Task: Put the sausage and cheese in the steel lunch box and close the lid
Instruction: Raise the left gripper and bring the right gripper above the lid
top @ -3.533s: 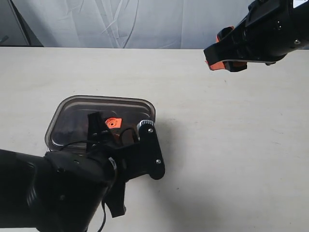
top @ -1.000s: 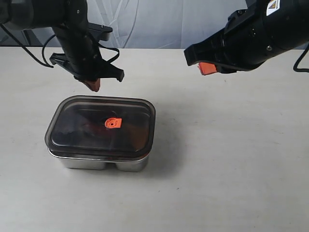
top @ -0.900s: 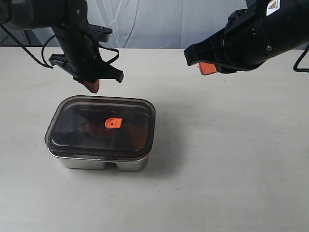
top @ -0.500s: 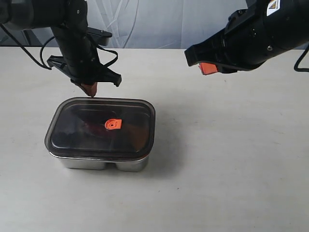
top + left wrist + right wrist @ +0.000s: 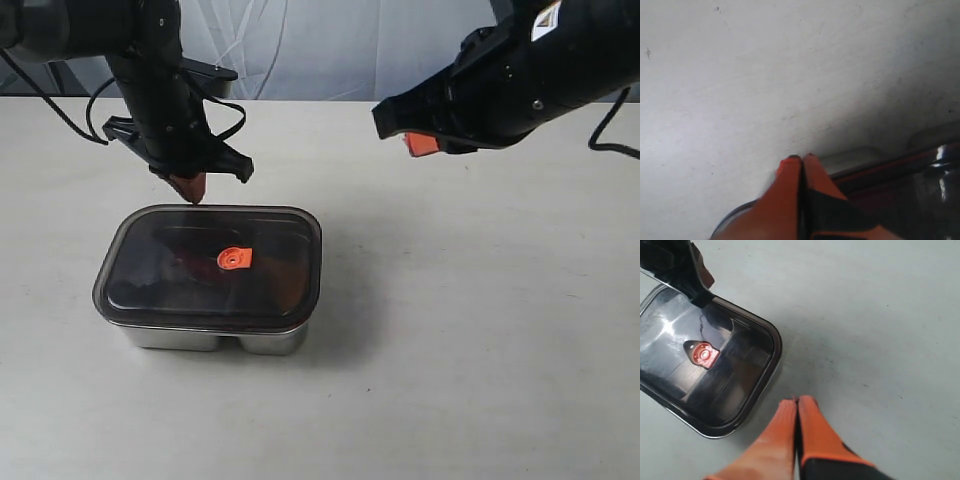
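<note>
While both pairs of jaws are pressed together with nothing between them, the left gripper (image 5: 801, 159) has come down over the last second. Its orange tips now hang at the far rim of the lid (image 5: 210, 262), touching it. The right gripper (image 5: 420, 145), likewise closed and empty, hovers well apart over the bare desk (image 5: 480, 300), having drifted slightly toward the middle. The lid lies flat on the steel lunch box (image 5: 205, 338) with its orange valve tab (image 5: 233, 258) facing up, and its far edge has sunk slightly. Through the smoky plastic only dim dark shapes show, so the sausage and the cheese cannot be made out. Neither lies on the desk, so they are presumably inside. Loading looks finished and the lid placed; the descent reads as a press to seat the rim, probably the last step.
</note>
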